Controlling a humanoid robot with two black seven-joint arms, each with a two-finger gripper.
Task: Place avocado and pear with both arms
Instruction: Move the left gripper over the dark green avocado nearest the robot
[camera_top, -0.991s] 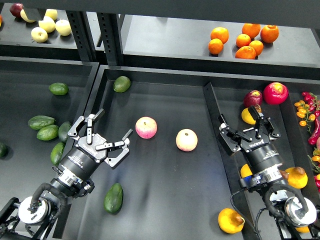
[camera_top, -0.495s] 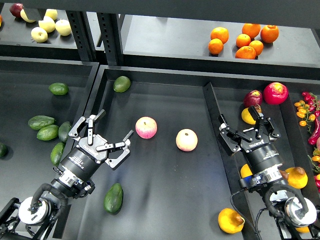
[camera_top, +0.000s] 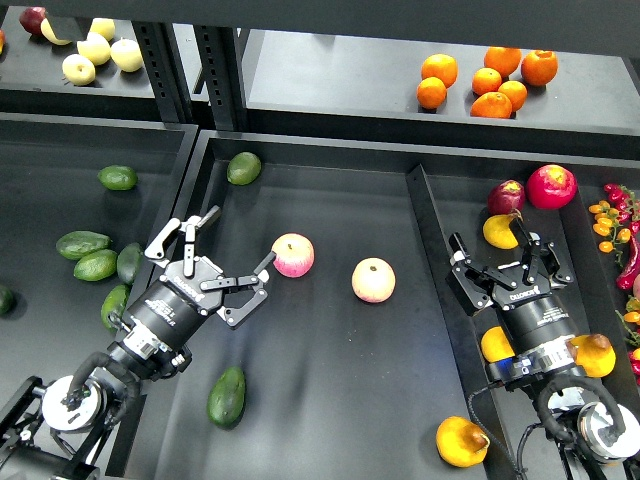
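Note:
The dark green avocado (camera_top: 227, 397) lies free on the floor of the middle tray (camera_top: 330, 400), below my left gripper. My left gripper (camera_top: 237, 240) is open and empty above the tray, just left of a pink-yellow apple (camera_top: 292, 255). The golden pear (camera_top: 461, 441) lies free at the tray's lower right, by the divider (camera_top: 430, 225). My right gripper (camera_top: 500, 245) is open and empty over the right bin, above and right of the pear.
A second apple (camera_top: 373, 280) lies mid-tray and a paler avocado (camera_top: 243, 167) at its back left. Several avocados (camera_top: 95, 264) lie in the left bin. The right bin holds yellow fruit (camera_top: 594, 354) and red fruit (camera_top: 551, 186). Oranges (camera_top: 487, 80) sit on the back shelf.
My left gripper has moved up and right, closer to the apple. My right gripper has shifted slightly right and down. The avocado and pear have not moved.

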